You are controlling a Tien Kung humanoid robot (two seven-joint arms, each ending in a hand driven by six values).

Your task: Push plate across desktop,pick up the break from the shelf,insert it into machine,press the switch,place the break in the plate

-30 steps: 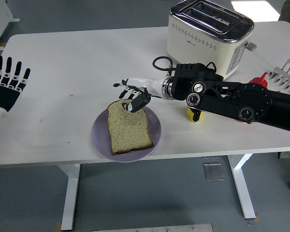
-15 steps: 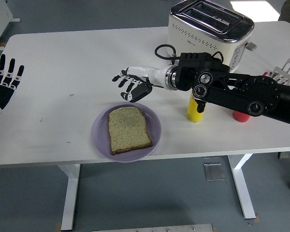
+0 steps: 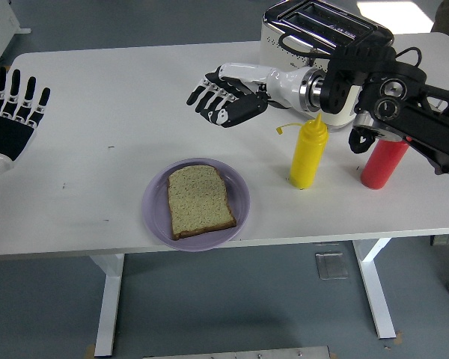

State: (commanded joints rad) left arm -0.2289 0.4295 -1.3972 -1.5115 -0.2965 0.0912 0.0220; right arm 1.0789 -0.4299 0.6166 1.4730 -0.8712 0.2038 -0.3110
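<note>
Bench [image 3: 97, 97]: white, carrying every item listed.
Toaster [image 3: 299, 30]: cream with chrome top, far behind the plate and to its right.
Right hand [image 3: 226, 101]: raised behind the plate, fingers half curled, empty.
Left hand [image 3: 13, 120]: well to the plate's left, fingers spread, empty.
Plate [image 3: 196, 203]: lilac, near the bench's front edge.
Bread slice [image 3: 199, 199]: lying flat on the plate.
Yellow bottle [image 3: 308, 152]: right of the plate.
Red bottle [image 3: 384, 162]: further right, partly hidden by the arm.

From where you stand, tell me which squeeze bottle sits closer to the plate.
The yellow bottle; it stands just right of the purple plate, while the red bottle stands farther right.
</note>
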